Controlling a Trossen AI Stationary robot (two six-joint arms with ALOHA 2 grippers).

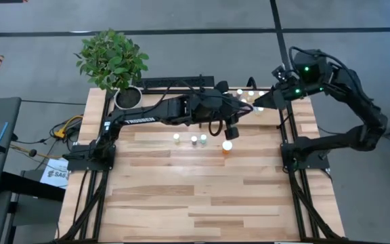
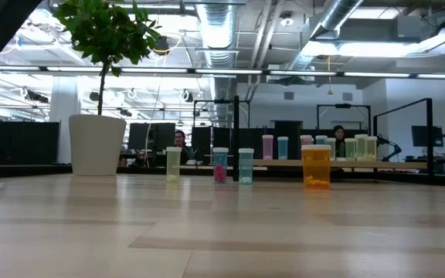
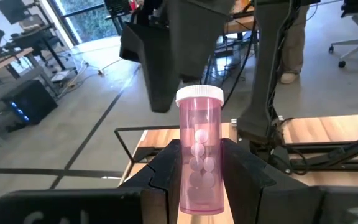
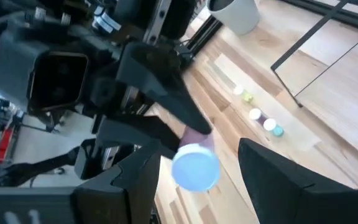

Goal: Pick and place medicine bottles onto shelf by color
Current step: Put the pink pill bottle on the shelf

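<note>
My left gripper (image 1: 246, 103) reaches over the light-wood shelf (image 1: 276, 116) at the table's far right and is shut on a pink, white-capped medicine bottle (image 3: 199, 155). My right gripper (image 1: 258, 104) faces it, open, with one finger on either side of the bottle's white cap (image 4: 195, 165); a gap shows on both sides. Several small bottles (image 1: 251, 94) stand on the shelf. Three small bottles (image 1: 193, 140) and a larger orange one (image 1: 227, 146) stand upright on the tabletop. My left gripper pinches the pink bottle's body (image 3: 197, 186) between its two fingers (image 3: 166, 168), on the half away from the cap. The bottle lies along the fingers and sticks out past their tips, cap end toward my right gripper. It is lifted clear.
A potted plant (image 1: 117, 68) in a white pot (image 2: 97, 144) stands at the far left corner. The shelf's black frame (image 1: 284, 129) edges the far right. In the low view the row of table bottles (image 2: 220, 164) and the orange one (image 2: 316, 167) stand before the shelf's bottles (image 2: 361, 147).
</note>
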